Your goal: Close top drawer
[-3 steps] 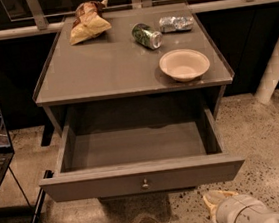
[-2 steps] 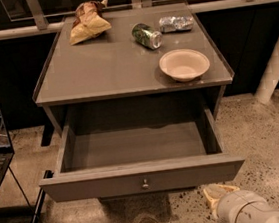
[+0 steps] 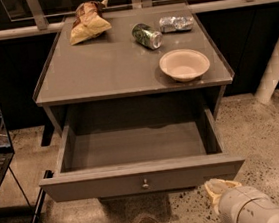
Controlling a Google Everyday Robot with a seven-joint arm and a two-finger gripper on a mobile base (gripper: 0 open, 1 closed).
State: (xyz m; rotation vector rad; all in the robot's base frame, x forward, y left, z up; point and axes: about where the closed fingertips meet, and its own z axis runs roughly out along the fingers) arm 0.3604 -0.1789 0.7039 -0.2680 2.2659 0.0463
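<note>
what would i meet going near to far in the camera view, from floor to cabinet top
beige-tipped pincer at bottom right, just before the drawer front → open grey-brown top drawer with round metal knob → pale round bowl → green drink can on its side

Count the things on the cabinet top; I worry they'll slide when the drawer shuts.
4: chip bag back left, green can lying mid-back, silver can back right, bowl front right. None seems hidden. Gripper sits below the open top drawer's right end.
</note>
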